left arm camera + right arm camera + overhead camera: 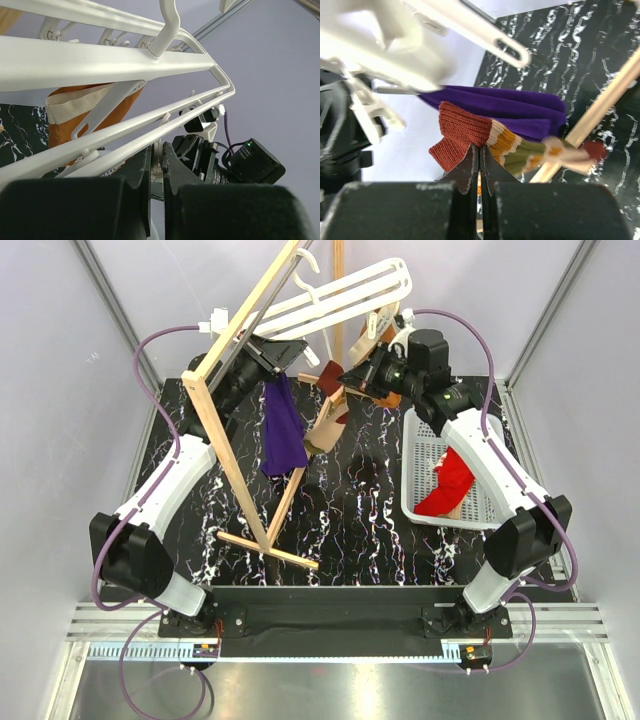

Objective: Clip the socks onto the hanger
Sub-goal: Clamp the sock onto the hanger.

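Where the left arm reaches up beside the wooden stand [228, 455], the left gripper [158, 164] sits right under the white hanger [100, 62], its fingers pressed together on a thin white plastic part of that frame; whether that part is a peg cannot be told. The hanger is raised at the top of the stand, tilted, above the black marbled table [370, 520]. In the left wrist view an orange sock [62, 132] with a cream band hangs from the hanger behind its bars. Just right of the left gripper, a purple sock [284, 435] hangs down from the hanger. Beside it, the right gripper [479, 150] is clamped on the rust-coloured cuff of a striped sock [465, 132]. The rest of that sock hangs down in orange, green and cream bands, in front of the purple one and just below the hanger's pegs. Further right, well apart from both grippers, a red sock [450, 485] lies inside the white basket [410, 472] on the table.
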Action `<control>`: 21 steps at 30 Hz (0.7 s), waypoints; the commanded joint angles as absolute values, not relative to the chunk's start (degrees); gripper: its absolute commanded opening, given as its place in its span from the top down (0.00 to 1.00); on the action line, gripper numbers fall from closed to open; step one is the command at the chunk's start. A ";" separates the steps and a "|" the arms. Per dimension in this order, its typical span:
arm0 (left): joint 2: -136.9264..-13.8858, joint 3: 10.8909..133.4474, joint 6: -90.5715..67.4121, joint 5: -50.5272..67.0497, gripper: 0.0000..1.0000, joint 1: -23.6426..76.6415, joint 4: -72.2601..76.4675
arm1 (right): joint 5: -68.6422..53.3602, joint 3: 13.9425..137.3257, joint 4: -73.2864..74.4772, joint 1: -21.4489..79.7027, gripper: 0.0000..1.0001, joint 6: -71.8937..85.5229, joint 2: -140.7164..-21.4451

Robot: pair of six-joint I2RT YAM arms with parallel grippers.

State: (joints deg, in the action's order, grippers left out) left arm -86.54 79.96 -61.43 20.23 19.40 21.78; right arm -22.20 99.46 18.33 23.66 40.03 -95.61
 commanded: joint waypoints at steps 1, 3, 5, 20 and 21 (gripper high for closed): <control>-86.40 79.01 -61.79 24.52 1.00 19.69 23.64 | -23.64 103.01 15.99 25.05 1.00 41.48 -95.80; -86.31 79.01 -61.70 24.52 1.00 19.69 23.64 | -23.64 103.62 16.26 25.49 1.00 41.48 -95.98; -86.31 79.01 -61.61 24.43 1.00 19.69 23.56 | -23.56 103.88 16.17 25.93 1.00 41.48 -95.98; -86.66 79.19 -61.26 24.26 1.00 19.60 23.64 | -24.61 104.15 15.64 27.33 1.00 43.15 -95.71; -86.66 79.28 -60.91 24.00 1.00 19.69 23.56 | -24.61 104.24 15.56 27.33 1.00 43.33 -95.71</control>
